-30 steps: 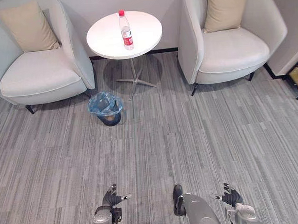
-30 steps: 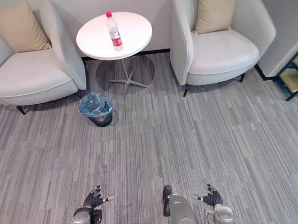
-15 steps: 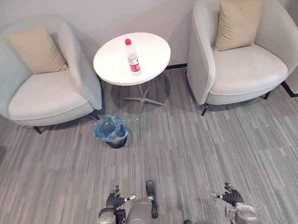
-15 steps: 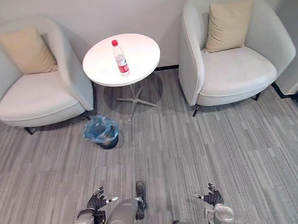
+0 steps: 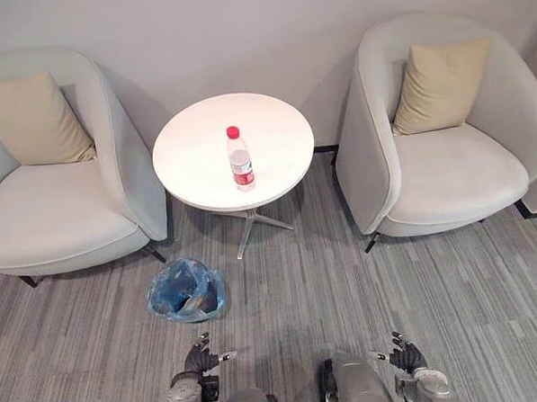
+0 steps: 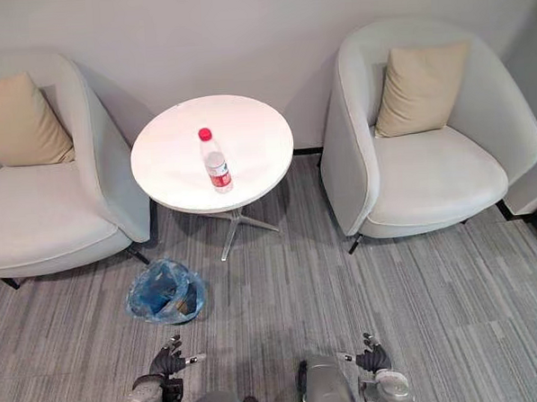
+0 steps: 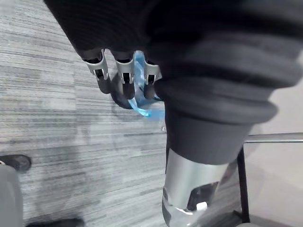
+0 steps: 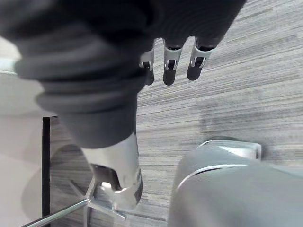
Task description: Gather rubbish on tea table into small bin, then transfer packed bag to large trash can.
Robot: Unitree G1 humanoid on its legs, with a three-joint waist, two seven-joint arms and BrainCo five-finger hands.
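My left hand hangs low in front of me over the grey carpet, its fingers loose and relaxed, with nothing held in them. My right hand is low on the other side, well apart from the left. Its fingers are just as slack and it holds nothing either.

Ahead of me a round white tabletop stands on a thin metal leg with a splayed foot, close to the wall. One clear plastic bottle with a red cap and a red label stands upright near the front edge of the tabletop. It is the one piece of rubbish I can see there.

The small bin sits on the carpet on my left, in front of the tabletop and between it and my left hand. A crumpled blue bag lines it, and the bag's rim spills over the edge. Past my left fingers I can see a strip of that blue plastic. I cannot tell what lies inside the bin.

A pale armchair stands on the left of the tabletop and another on the right. Each has a beige cushion leaning against its back, one on the left and one on the right.
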